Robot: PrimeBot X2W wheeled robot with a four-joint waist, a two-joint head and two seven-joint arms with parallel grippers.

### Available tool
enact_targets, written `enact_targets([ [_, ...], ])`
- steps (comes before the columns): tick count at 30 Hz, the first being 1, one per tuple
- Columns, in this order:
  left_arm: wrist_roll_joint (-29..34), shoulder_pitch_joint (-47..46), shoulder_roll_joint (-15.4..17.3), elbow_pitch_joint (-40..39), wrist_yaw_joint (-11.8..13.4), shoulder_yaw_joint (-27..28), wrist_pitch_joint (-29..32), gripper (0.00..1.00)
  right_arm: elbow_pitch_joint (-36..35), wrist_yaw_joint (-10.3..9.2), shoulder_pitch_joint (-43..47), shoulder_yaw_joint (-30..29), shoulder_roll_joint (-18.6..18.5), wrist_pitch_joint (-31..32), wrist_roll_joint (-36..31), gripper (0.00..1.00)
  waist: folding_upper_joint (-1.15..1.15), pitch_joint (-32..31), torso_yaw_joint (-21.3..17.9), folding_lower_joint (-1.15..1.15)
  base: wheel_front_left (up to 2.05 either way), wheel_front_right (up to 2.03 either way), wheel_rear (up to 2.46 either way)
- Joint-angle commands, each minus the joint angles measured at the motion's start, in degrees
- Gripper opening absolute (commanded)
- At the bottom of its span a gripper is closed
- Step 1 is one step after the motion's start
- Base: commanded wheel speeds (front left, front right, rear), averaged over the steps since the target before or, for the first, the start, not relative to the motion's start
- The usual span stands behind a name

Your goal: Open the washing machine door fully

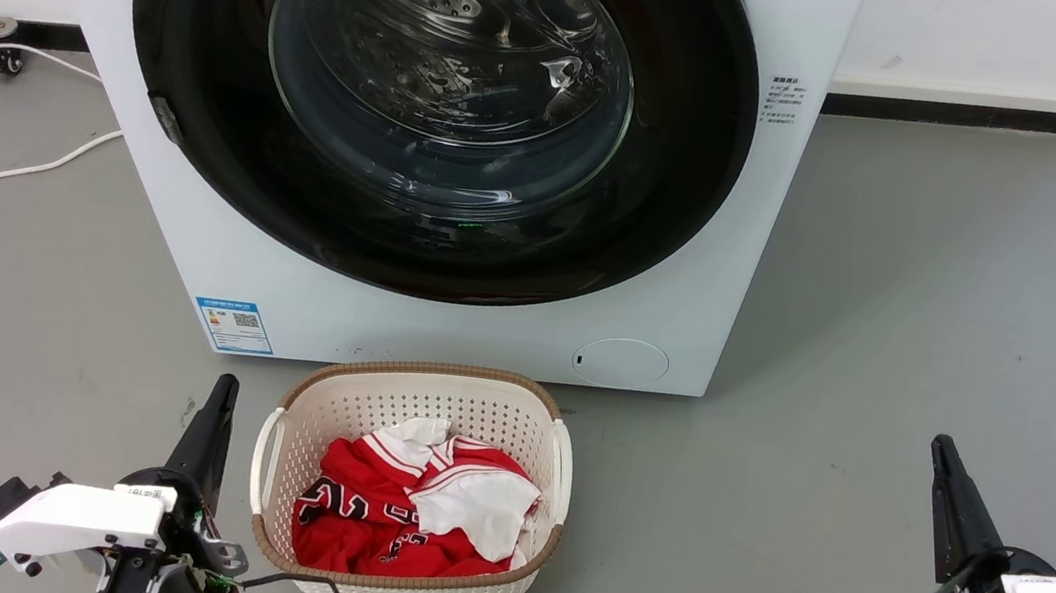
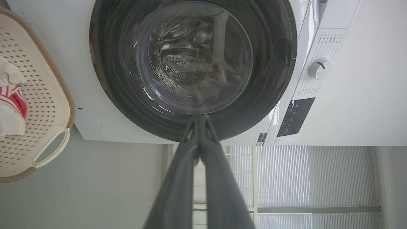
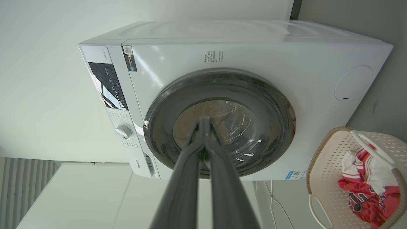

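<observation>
The washing machine door [image 1: 442,95] sits shut and flush in the front of the washing machine [image 1: 443,331]. It is ahead of both claws and well apart from them, a little nearer the left claw's line than the right's.

The left claw [image 1: 222,392] has its two fingers pressed together with nothing between them, and its wrist view shows the tips meeting [image 2: 199,118]. The right claw [image 1: 942,456] is likewise closed and empty [image 3: 203,120].

The door looks rigid and fairly heavy. Its glossy black ring and bulging glass would probably be slippery, so pinching the face is unlikely to work. A small grey tab [image 1: 165,119] on the rim, on the side nearest the left claw, looks like the place to hook. I judge it to be the latch side, though the hinge cannot be made out. The latch will likely need a firm pull before the door swings freely, and the glass should be spared knocks.

A cream laundry basket [image 1: 424,367] holding a red and white jersey [image 1: 381,510] stands on the floor just inside the left claw, in front of the machine. It may crowd a low approach.

The floor [image 1: 886,331] is smooth and grey, and white cables [image 1: 9,172] trail beyond the left claw's outer side. A pale wall stands behind the machine.
</observation>
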Motion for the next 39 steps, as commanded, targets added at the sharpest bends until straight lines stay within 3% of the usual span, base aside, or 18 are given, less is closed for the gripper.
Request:
enact_targets([
  [1,0.3,-0.5,-0.1,0.1,-0.2,0.2,0.1,0.0,0.1,-0.02,-0.6,-0.1,0.2,0.2,-0.1,0.0,0.0,0.0,0.0,0.0,0.0,0.0,0.0],
  [39,0.3,-0.6,-0.2,0.1,-0.2,0.4,0.3,0.0,0.1,-0.02,-0.7,-0.3,0.4,0.4,-0.4,0.0,0.0,0.0,0.0,0.0,0.0,0.0,0.0],
])
